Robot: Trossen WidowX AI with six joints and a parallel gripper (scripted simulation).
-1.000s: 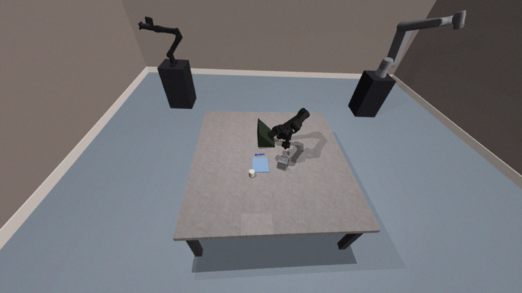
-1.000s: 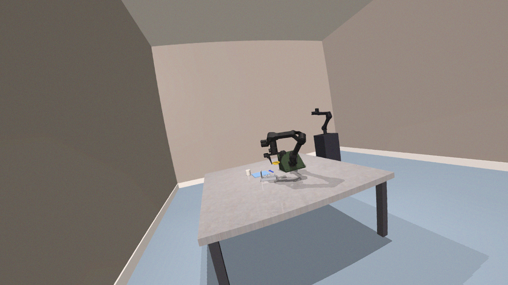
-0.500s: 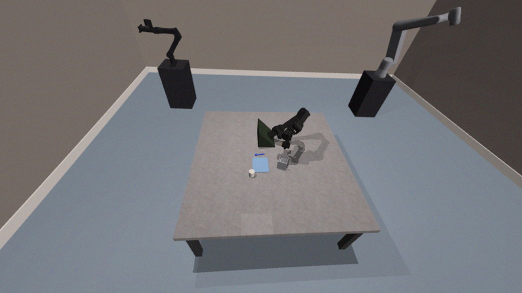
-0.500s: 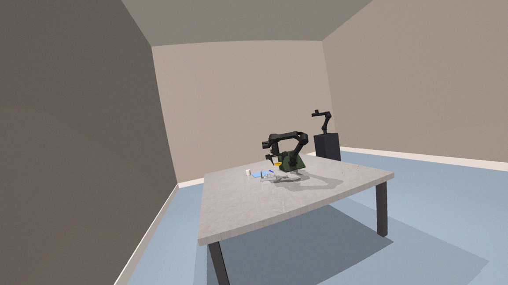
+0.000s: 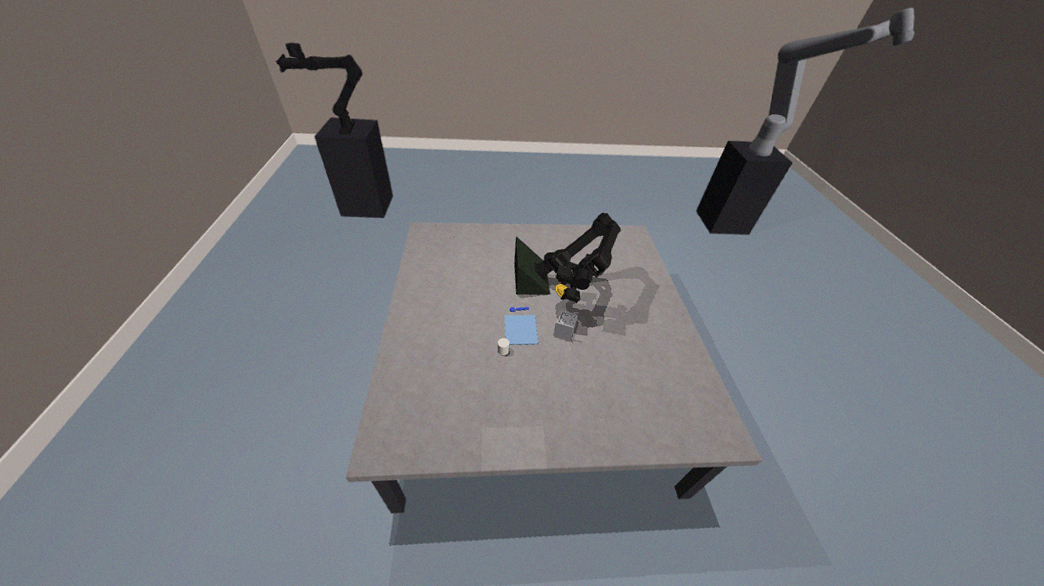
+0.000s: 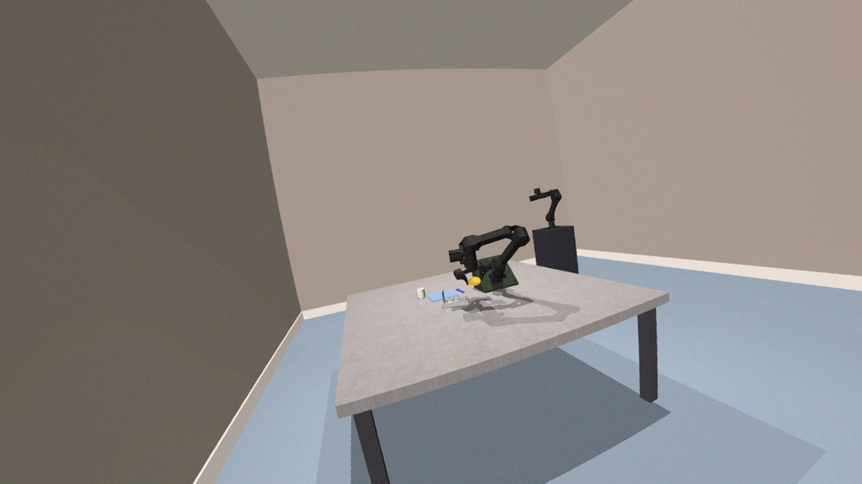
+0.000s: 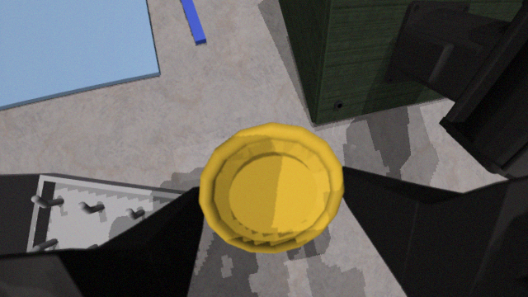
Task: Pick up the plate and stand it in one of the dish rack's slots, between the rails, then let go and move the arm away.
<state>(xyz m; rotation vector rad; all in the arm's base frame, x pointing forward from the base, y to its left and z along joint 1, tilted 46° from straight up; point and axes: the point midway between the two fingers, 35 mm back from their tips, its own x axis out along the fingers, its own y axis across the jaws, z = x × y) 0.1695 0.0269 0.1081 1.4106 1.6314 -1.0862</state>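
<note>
A small yellow plate [image 7: 271, 187] [image 5: 561, 289] [image 6: 474, 280] is held by its rim between my two black fingers, above the table. My gripper [image 7: 271, 185] [image 5: 563, 289] [image 6: 470, 278] is shut on it. The grey dish rack [image 7: 82, 212] [image 5: 565, 325] [image 6: 454, 300] with its short pegs stands on the table; in the wrist view it is at the lower left, partly hidden by my left finger. In the top view the plate hangs a little behind the rack, close to the green block.
A dark green wedge block [image 7: 351, 62] [image 5: 527, 268] [image 6: 497, 275] stands beside the arm's base. A light blue mat [image 7: 70, 45] [image 5: 520, 327] [image 6: 435, 295], a small blue stick [image 7: 194, 22] [image 5: 519, 309] and a white cup [image 5: 503, 346] [image 6: 420, 293] lie left of the rack.
</note>
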